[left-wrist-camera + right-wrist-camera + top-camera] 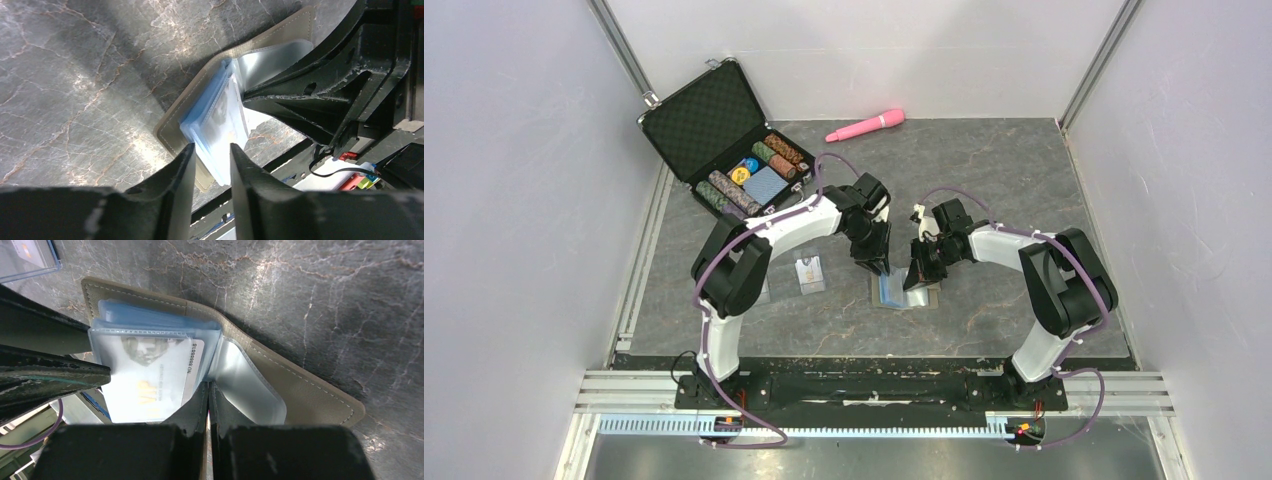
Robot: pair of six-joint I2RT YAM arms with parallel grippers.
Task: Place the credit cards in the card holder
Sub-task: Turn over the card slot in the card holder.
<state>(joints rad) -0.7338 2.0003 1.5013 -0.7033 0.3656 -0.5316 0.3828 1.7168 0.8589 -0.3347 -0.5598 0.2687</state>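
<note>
Between the two grippers, the card holder (310,395) lies spread open on the bench (1024,180), tan cover down and blue lining up. The right gripper (207,387) has its fingers pressed together, with nothing between them, and its tip bears down by the fold, just right of the clear sleeve (150,330). A credit card (150,385) sits partly inside that sleeve, its gold mark nearest the wrist and its near end apparently still outside. The left gripper (212,150) is part-spread at the sleeve stack's near end; whether its fingers are pinching the card or only flanking it cannot be told.

The step in hand looks like seating this card. To do it well, the right gripper should hold the cover flat so the sleeve mouth does not lift or slide. The left should push along the card's length, in line with the slot, not downward, since a tilted card would likely buckle the soft plastic or catch a neighbouring pocket. Another credit card (810,273) waits on the bench, left of the left gripper.
</note>
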